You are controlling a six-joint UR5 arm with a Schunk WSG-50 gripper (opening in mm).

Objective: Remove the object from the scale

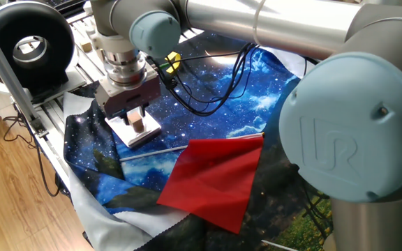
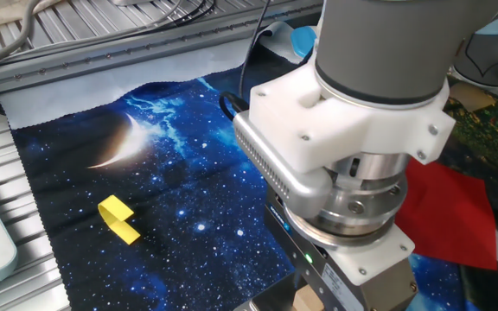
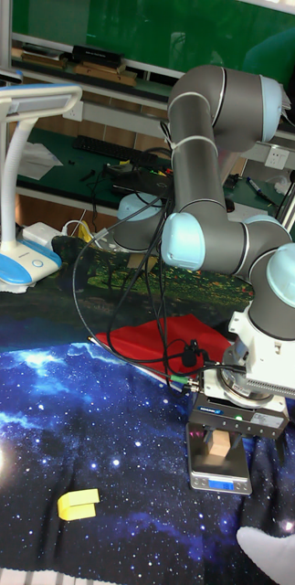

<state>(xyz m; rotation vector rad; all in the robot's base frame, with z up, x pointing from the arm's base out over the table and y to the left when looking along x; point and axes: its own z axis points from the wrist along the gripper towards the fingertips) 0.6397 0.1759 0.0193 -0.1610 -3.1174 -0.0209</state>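
The scale (image 1: 147, 130) is a small white slab on the starry cloth, at the left in one fixed view. The object (image 1: 138, 125), a tiny brown wooden cube, stands on it. My gripper (image 1: 136, 116) has come down over the scale and is open, with one dark finger on each side of the cube and gaps showing. The tall fixed view shows the cube (image 3: 222, 445) between the fingers of the gripper (image 3: 234, 448), above the scale's blue strip (image 3: 220, 480). In the other fixed view the wrist hides the scale.
A red cloth sheet (image 1: 215, 181) lies right of the scale, with a thin metal rod (image 1: 152, 151) between them. A yellow curved piece (image 2: 119, 220) lies on the starry cloth (image 2: 171, 173). A black round device (image 1: 26, 45) stands at the far left edge.
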